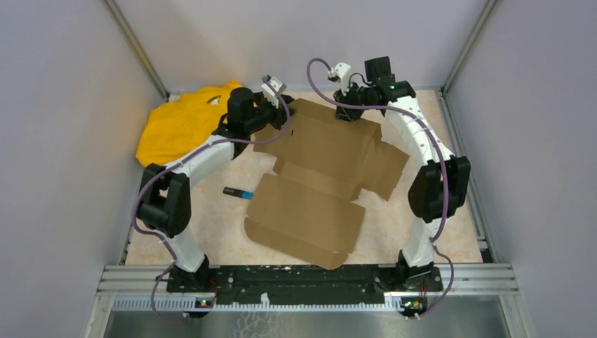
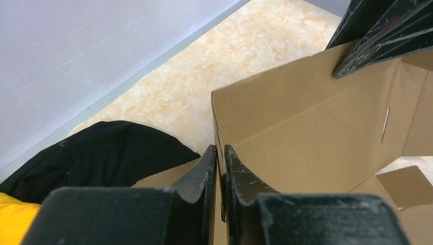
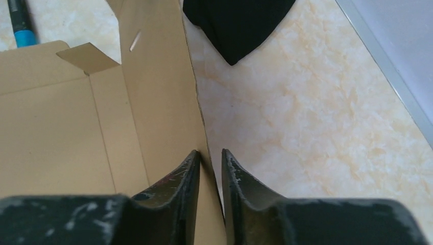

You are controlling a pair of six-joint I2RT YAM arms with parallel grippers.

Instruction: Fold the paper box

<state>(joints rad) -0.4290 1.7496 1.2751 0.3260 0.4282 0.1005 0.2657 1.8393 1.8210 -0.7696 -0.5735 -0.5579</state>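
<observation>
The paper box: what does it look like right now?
The paper box is a plain brown die-cut cardboard sheet with flaps and a slit, its far edge held up well above the table. The left gripper is shut on one end of it; the right gripper straddles the other end.

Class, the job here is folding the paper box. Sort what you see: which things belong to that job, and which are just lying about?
Belongs to the job:
- box
- left gripper, clamped on the box's raised wall
- right gripper, astride that wall

Just lying about:
- yellow cloth
- black cloth
- pen
</observation>
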